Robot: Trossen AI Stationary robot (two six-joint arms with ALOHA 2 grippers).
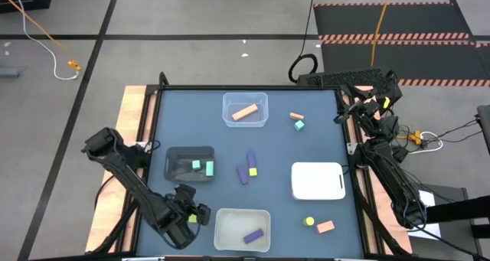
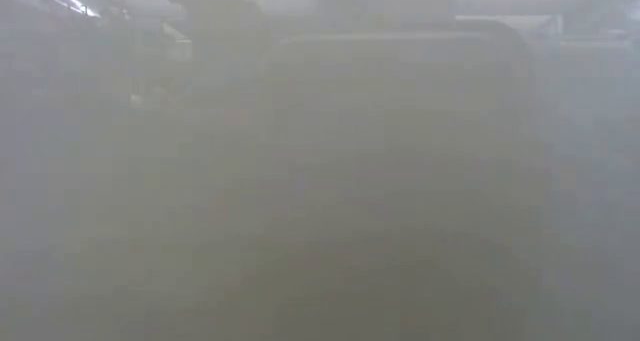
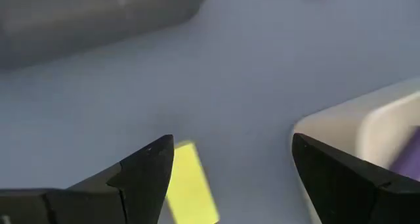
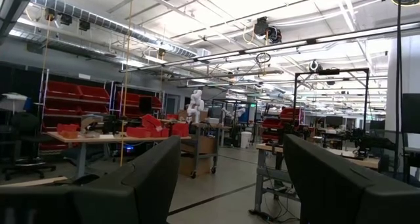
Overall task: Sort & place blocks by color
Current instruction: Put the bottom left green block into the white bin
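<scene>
From above, the blue desk (image 1: 230,150) carries four containers: a clear tray (image 1: 245,110) at the far middle with an orange bar (image 1: 245,112) lying in it, a black tray (image 1: 190,164) on the left with two teal blocks (image 1: 203,167) inside, a white lidded box (image 1: 317,181) on the right, and a pale tray (image 1: 242,230) at the near edge holding one purple bar (image 1: 253,236). Loose on the desk between the black tray and the white box lie two purple bars (image 1: 246,168) with a small yellow-green piece (image 1: 253,171) just beside them; nearer the far right sit a small orange block (image 1: 296,116) and a teal cube (image 1: 299,125), touching or nearly so. Near the front right, a round yellow-green piece (image 1: 308,222) lies beside an orange block (image 1: 325,226). The left end effector (image 1: 197,213) is low at the near left, just beside the pale tray, over a yellow-green block (image 1: 204,212). The right end effector (image 1: 366,108) waits off the desk's far right corner. The low view is fogged grey and shows nothing that can be told. In the left wrist view, the left end effector (image 3: 226,168) has its fingers spread wide, a yellow-green block (image 3: 191,183) lying on the desk between them close to one finger, apart from the other; the pale tray's (image 3: 367,119) rim sits behind the other finger. In the right wrist view, the right end effector (image 4: 231,175) points out into the room, its fingers apart and gripping nothing.
</scene>
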